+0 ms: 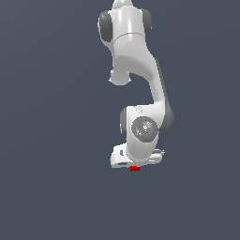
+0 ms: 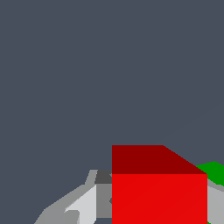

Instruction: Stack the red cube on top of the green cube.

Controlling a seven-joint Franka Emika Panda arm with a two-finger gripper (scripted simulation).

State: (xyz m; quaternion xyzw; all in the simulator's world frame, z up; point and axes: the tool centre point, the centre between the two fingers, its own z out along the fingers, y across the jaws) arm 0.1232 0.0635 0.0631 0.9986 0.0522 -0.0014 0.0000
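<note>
The red cube [image 2: 159, 192] fills the space between my gripper's [image 2: 159, 210] two fingers, and a grey finger [image 2: 87, 203] presses against each side of it. In the exterior view the red cube [image 1: 135, 168] shows just under the white hand, where the gripper [image 1: 135, 165] is shut on it. The green cube [image 2: 213, 170] lies close behind the red one, partly hidden by it. In the exterior view only a sliver of the green cube [image 1: 111, 161] peeks out at the hand's edge, on the exterior view's left.
A plain dark grey-blue floor [image 1: 51, 140] surrounds everything. The white arm [image 1: 140, 70] stretches from the top of the exterior view down to the hand and hides the ground beneath it.
</note>
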